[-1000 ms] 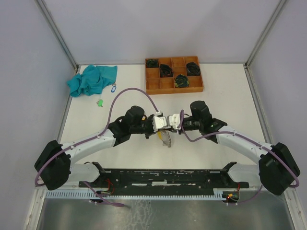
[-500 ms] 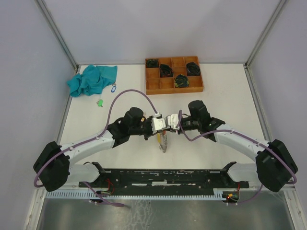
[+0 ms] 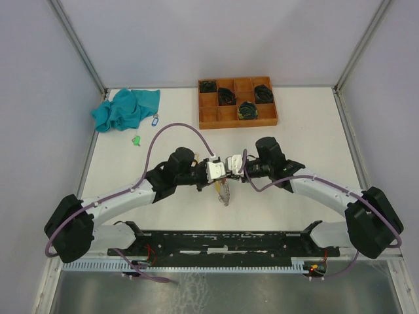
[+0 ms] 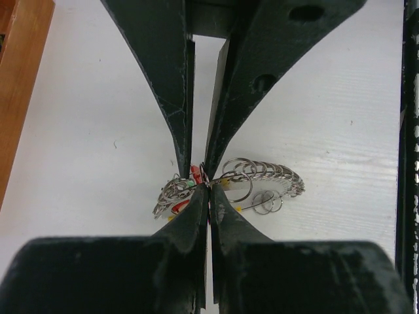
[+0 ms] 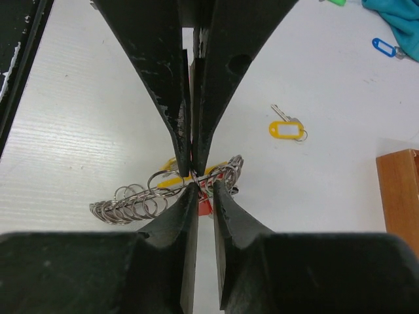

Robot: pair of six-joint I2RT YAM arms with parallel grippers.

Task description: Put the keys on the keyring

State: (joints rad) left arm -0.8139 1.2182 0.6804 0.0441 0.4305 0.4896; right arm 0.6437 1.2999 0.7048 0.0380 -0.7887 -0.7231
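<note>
My left gripper (image 3: 218,171) and right gripper (image 3: 233,165) meet tip to tip above the table's middle. The left one holds the keyring (image 3: 224,191), a bunch of several linked steel rings with red and yellow tags, which hangs below the tips. In the left wrist view my left gripper (image 4: 208,188) is shut on a ring, with the chain of rings (image 4: 265,175) behind it. In the right wrist view my right gripper (image 5: 206,188) is slightly open around a ring of the bunch (image 5: 131,199). A yellow-tagged key (image 5: 286,129) lies loose on the table.
A blue-tagged key (image 3: 155,120) and a green-tagged key (image 3: 137,140) lie by a teal cloth (image 3: 127,108) at the back left. An orange compartment tray (image 3: 211,121) holding black coiled bundles stands at the back middle; its edge shows in the left wrist view (image 4: 19,78).
Both grippers have shifted slightly to the left, still joined. The hanging ring bunch has swung with them and now looks narrower.
</note>
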